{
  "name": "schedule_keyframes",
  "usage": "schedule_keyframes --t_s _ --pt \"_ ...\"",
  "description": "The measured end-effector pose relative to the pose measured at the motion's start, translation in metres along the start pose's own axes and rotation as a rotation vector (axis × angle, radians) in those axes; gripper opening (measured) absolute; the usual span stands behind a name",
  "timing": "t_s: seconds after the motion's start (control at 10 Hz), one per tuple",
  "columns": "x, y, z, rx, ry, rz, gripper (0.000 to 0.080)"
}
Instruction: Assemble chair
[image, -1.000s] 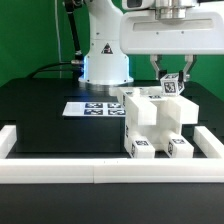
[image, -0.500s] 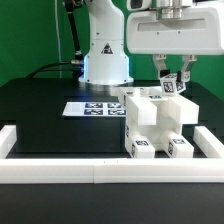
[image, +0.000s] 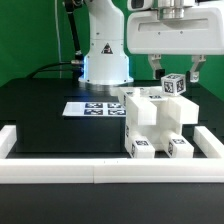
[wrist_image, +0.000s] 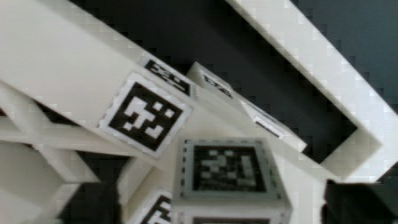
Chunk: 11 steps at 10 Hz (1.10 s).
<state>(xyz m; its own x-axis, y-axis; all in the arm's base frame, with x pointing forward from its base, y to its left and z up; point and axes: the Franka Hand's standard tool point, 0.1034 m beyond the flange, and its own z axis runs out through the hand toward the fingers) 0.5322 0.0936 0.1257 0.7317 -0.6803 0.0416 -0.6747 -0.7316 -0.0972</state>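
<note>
White hard plastic makes up the chair (image: 150, 118), and it sits on the black table (image: 45, 135) on the exterior view's right, just behind the long white rail (image: 90, 172) and near the marker board (image: 92, 108). It looks like fat blocks stuck together, with little black-and-white tags (image: 143, 149) on the front feet. On top of it stands a small cube (image: 175, 87) with a tag on its face. The claw (image: 175, 72) hangs right over that cube and is open, with one finger on each side of the cube and a little gap on both sides, so it grips nothing. I think the chair parts are stiff and do not bend, and they look light for their size, like toy blocks. The plastic looks smooth, so it may slip if the squeeze is weak or crooked, but it does not look easy to break. The best place to take hold of the cube is on its two flat sides, low enough that the fingers get plenty of face to press on. In the wrist view the cube is very close and blurry, so I cannot tell if it is pushed all the way into the chair.
</note>
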Motion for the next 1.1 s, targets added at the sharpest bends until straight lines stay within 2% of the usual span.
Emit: schedule_keyframes --t_s 0.1,0.2,0.6,1.1 --pt "-0.0005 -0.0006 0.0001 0.002 0.002 -0.121 0.0634" --pt "-0.0012 -0.0015 0.0001 0.003 0.003 -0.206 0.0645" --pt "-0.0005 -0.0013 0.0002 0.003 0.005 -0.541 0.0648" --pt "0.0019 0.0005 0.0002 0.001 0.006 -0.835 0.0648"
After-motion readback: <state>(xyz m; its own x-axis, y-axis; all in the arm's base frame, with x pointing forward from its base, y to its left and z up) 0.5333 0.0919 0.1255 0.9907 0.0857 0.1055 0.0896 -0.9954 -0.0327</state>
